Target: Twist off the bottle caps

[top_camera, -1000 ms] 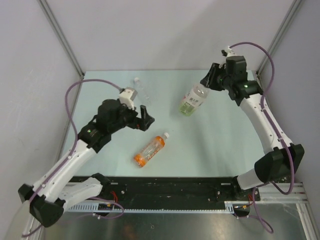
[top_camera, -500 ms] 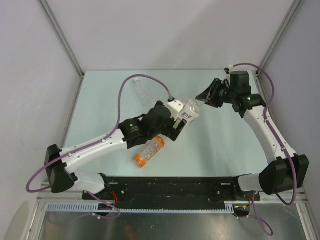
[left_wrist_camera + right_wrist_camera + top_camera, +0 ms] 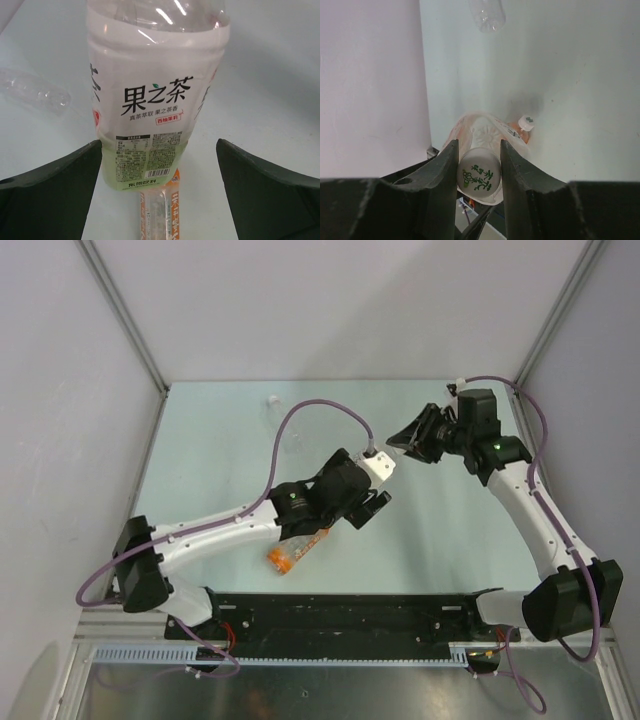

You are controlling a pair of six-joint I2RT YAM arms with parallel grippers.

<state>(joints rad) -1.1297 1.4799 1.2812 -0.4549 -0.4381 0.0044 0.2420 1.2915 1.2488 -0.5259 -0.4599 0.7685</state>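
we see the right gripper (image 3: 478, 146) closed on the white cap (image 3: 479, 181) of the yellow-green bottle (image 3: 155, 100), one finger pressed against each side of it. the left gripper (image 3: 159, 146) is spread wide around the bottle's labelled body: one finger sits just beside the label, the other stands apart from it. the orange bottle (image 3: 293, 552) lies capped on the table (image 3: 200, 440), partly beneath the left arm. the clear bottle (image 3: 487, 12) lies farther back, well apart from both grippers.
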